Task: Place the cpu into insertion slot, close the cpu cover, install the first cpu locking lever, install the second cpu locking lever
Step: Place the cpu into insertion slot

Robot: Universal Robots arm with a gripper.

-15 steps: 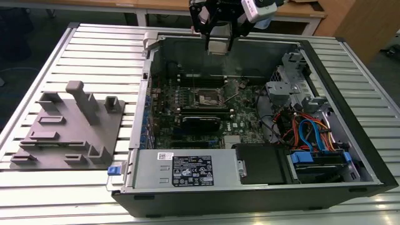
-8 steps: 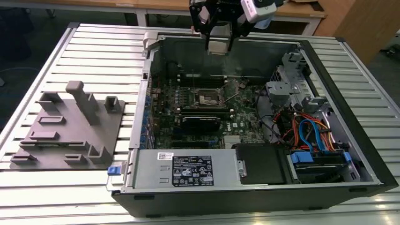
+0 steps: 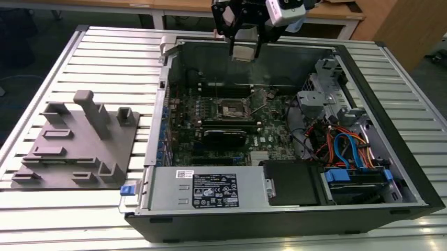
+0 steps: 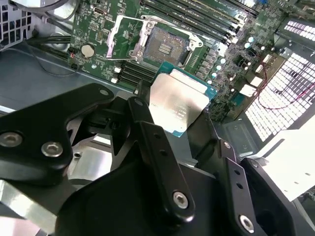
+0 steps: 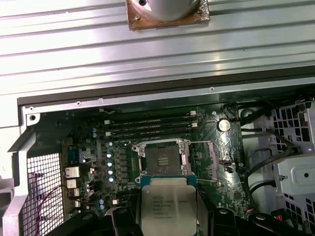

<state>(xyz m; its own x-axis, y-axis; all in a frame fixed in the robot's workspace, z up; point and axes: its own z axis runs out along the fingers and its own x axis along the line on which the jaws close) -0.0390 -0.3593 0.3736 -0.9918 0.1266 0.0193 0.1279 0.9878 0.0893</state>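
Silver-grey cpu [image 4: 178,101] is pinched at its edges by your gripper [image 3: 246,50], whose fingers [image 4: 147,128] press on it from both sides. In the exterior view it hangs high above the case [image 3: 391,157], well apart from the slot [image 5: 165,160]. You are at the first step: the slot lies bare. I judge that placing asks you to square the chip with the slot and lower it gently.

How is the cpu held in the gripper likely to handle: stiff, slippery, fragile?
The cpu looks like a thin rigid plate, so it is probably stiff and light. Its smooth metal top suggests it may slip in the gripper, which grips its edges. Its green board rim looks thin, so it is likely fragile if squeezed or dropped.
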